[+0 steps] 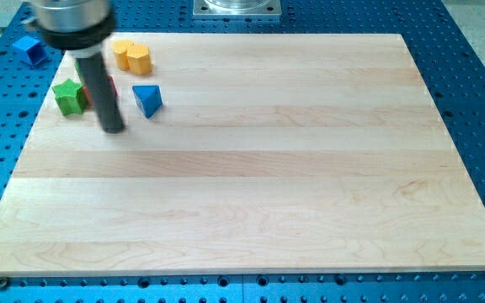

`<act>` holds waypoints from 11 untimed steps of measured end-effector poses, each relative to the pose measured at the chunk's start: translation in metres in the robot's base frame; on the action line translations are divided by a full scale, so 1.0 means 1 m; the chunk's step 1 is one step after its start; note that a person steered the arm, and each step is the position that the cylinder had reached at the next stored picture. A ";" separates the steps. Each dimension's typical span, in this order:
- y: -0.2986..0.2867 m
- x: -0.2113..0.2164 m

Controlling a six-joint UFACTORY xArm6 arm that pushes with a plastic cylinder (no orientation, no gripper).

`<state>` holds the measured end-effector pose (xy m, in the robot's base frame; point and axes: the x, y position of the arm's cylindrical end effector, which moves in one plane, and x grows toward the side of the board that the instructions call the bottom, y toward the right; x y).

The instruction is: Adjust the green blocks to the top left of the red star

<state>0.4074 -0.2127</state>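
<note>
Wooden board (251, 168) lying on a blue perforated table (470, 101), seen from above and in front. All blocks cluster at the view's top left. My tip (113, 129) rests on the board just right of the green star-shaped block (70, 97) and left of the blue triangular block (147, 98). The rod rises from the tip toward the view's top left and covers most of a red block (111, 87), whose shape cannot be made out; a sliver of a second green block (79, 64) shows at the rod's left edge. A yellow block (131, 55) sits above the blue triangular one. A blue cube (30, 49) lies off the board, on the table.
</note>
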 end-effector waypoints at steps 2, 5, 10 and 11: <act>-0.086 -0.027; -0.027 -0.045; -0.075 -0.101; -0.084 -0.131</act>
<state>0.2766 -0.2966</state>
